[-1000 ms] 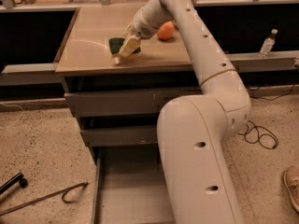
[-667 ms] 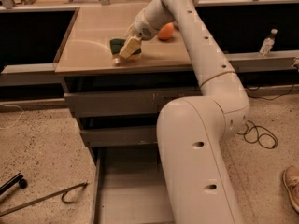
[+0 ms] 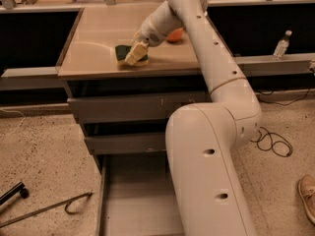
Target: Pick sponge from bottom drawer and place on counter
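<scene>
The sponge (image 3: 124,53), dark green over a yellowish layer, lies on the counter (image 3: 98,28) near its front edge, left of the middle. My gripper (image 3: 136,53) reaches down from the right and is opening at the sponge's right end, with the sponge resting on the counter top. The bottom drawer (image 3: 138,195) is pulled open below; the part of its flat grey floor that shows is bare, and my arm (image 3: 211,156) hides its right side.
An orange ball (image 3: 174,35) sits on the counter just behind my wrist. Two shallower grey drawers (image 3: 123,109) are closed above the open one. A plastic bottle (image 3: 281,44) stands on the right ledge. Black tools (image 3: 44,208) and a cable (image 3: 270,141) lie on the floor.
The gripper and sponge have sunk very slightly toward the counter top, and the gripper has begun to open; otherwise nothing has visibly moved.
</scene>
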`<state>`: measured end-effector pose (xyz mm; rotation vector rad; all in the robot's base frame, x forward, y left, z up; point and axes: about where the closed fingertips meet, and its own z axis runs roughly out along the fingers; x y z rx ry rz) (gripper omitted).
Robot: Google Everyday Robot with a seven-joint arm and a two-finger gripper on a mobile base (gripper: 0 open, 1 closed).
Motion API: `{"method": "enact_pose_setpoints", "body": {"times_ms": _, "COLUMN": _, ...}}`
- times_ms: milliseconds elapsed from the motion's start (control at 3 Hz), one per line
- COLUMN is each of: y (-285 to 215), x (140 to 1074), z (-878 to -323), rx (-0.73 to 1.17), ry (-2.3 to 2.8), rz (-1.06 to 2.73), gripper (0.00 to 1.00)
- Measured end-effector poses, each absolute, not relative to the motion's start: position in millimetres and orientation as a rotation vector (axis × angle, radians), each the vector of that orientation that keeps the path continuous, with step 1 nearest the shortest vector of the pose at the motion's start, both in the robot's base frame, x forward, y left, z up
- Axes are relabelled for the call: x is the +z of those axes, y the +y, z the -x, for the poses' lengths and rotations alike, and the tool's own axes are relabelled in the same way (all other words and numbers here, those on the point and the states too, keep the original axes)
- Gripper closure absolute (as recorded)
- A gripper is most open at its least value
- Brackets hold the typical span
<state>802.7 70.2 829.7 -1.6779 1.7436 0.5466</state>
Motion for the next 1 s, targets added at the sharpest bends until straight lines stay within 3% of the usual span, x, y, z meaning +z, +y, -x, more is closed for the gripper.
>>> {"method": "enact_pose_setpoints", "body": {"times_ms": 1000, "y": 70.3, "x": 829.6, "z": -802.7, "rx": 0.547, "ry": 1.744, "rz": 1.678, "gripper": 0.12}}
